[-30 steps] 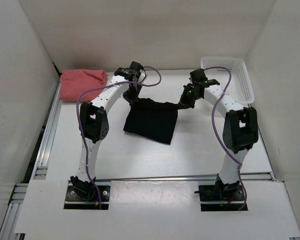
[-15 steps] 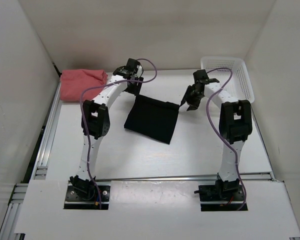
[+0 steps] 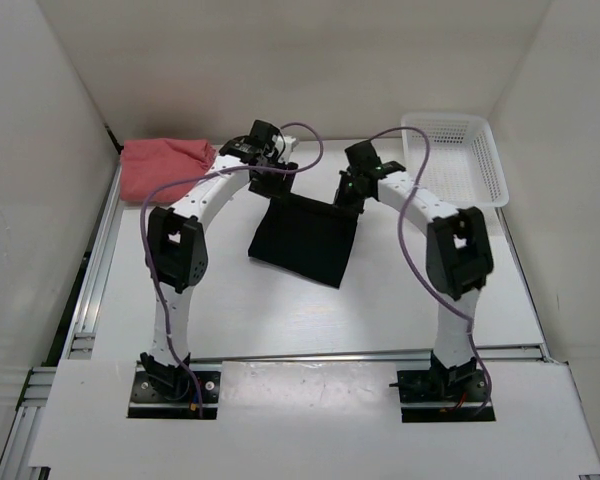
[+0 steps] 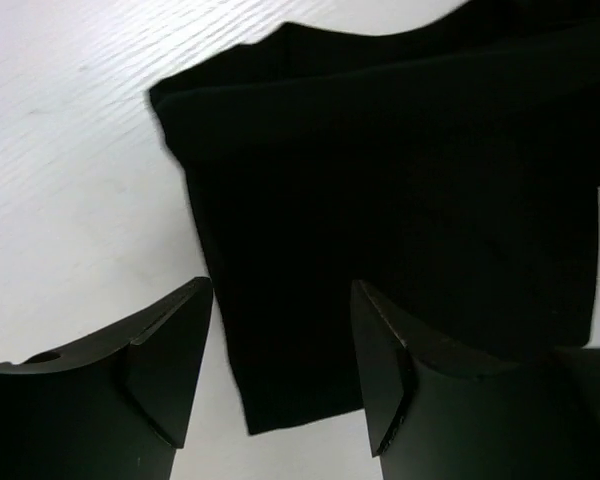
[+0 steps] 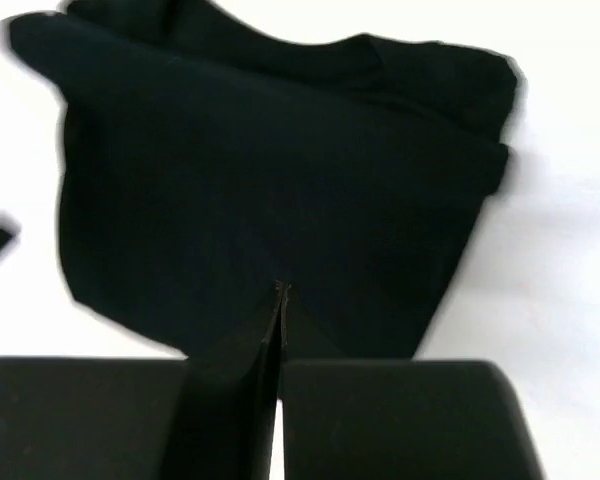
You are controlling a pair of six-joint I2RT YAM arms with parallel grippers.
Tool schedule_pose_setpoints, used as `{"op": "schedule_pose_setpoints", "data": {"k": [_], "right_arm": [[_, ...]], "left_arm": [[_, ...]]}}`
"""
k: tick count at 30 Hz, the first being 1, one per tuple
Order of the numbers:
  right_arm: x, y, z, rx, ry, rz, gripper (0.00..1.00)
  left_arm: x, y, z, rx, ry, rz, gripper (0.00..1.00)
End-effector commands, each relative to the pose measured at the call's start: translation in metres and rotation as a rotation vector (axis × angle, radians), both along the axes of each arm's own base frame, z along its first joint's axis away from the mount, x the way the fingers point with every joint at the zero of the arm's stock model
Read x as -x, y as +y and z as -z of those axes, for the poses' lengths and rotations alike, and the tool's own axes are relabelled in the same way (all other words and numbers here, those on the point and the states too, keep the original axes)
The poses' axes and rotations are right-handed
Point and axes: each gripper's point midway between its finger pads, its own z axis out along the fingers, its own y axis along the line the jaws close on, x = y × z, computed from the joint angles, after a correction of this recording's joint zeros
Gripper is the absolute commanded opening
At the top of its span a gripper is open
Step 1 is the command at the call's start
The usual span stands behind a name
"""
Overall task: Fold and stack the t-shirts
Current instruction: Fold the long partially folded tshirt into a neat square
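A black t-shirt (image 3: 302, 240) lies folded into a flat rectangle in the middle of the table. My left gripper (image 3: 275, 180) hovers open over its far left corner, the cloth (image 4: 410, 180) showing below and between the fingers (image 4: 170, 350). My right gripper (image 3: 348, 195) is shut at the shirt's far right corner. In the right wrist view its tips (image 5: 280, 288) meet over the black cloth (image 5: 260, 170) with nothing seen pinched between them. A salmon pink t-shirt (image 3: 165, 165) lies folded at the back left corner.
A white perforated basket (image 3: 460, 150) stands at the back right corner. White walls close in the table on three sides. A metal rail (image 3: 95, 260) runs along the left edge.
Both grippers let go of the black shirt's far edge, which now lies flat. The left stays open. The right closed again and swung left toward the shirt's far right corner.
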Motion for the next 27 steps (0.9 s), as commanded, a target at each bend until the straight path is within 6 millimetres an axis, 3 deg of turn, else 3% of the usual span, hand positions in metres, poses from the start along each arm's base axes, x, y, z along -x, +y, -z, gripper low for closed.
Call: {"op": "schedule_pose_setpoints", "data": {"k": [1,2,3,5,6,8,9,11,12,14,16,17,21,22,24,25,27], "right_arm": [[-0.015,0.022,0.041,-0.093,0.131,0.014,0.00],[-0.019,0.028,0.042,-0.114,0.142,0.015,0.00],[-0.028,0.034,0.036,-0.136,0.131,0.019,0.00],[-0.039,0.036,0.049,-0.131,0.146,0.061,0.00],[-0.044,0.036,0.050,-0.124,0.138,0.079,0.00],[-0.062,0.036,0.049,-0.116,0.101,0.128,0.00],[-0.071,0.034,0.044,-0.107,0.068,0.157,0.00],[-0.081,0.028,0.043,-0.104,0.055,0.196,0.00],[-0.084,0.029,0.042,-0.109,0.045,0.196,0.00],[-0.086,0.025,0.042,-0.095,0.036,0.219,0.00],[-0.088,0.026,0.041,-0.100,0.027,0.219,0.00],[-0.091,0.027,0.037,-0.106,0.018,0.218,0.00],[-0.103,0.018,0.028,-0.145,0.013,0.227,0.00],[-0.100,0.019,0.014,-0.164,0.000,0.218,0.00],[-0.088,0.012,0.010,-0.137,-0.003,0.202,0.00],[-0.082,0.009,-0.013,-0.140,-0.046,0.178,0.00],[-0.062,-0.007,-0.027,-0.107,-0.069,0.182,0.00]], "left_arm": [[-0.005,-0.020,-0.008,0.113,0.031,0.061,0.68],[-0.017,-0.016,-0.014,0.103,0.005,0.041,0.68],[-0.021,-0.013,-0.002,0.075,0.022,0.026,0.68],[-0.025,0.000,-0.003,0.043,0.018,-0.008,0.68],[-0.023,0.010,-0.002,0.039,0.028,-0.024,0.70],[-0.012,0.006,-0.005,0.069,0.043,-0.003,0.76],[-0.003,0.015,0.005,0.055,0.079,-0.013,0.80],[0.006,0.018,0.001,0.056,0.076,-0.013,0.87],[0.014,0.021,0.013,0.043,0.112,-0.015,0.95],[0.020,0.024,0.018,0.036,0.129,-0.015,1.00],[0.021,0.031,0.029,0.047,0.165,-0.028,1.00],[0.024,0.024,0.028,0.085,0.180,-0.005,1.00],[0.033,0.028,0.051,0.141,0.289,-0.005,1.00],[0.036,0.027,0.055,0.148,0.312,-0.001,1.00],[0.041,0.026,0.066,0.170,0.362,0.001,1.00],[0.043,0.024,0.071,0.182,0.381,0.007,1.00],[0.046,0.019,0.082,0.196,0.437,0.013,1.00]]}}
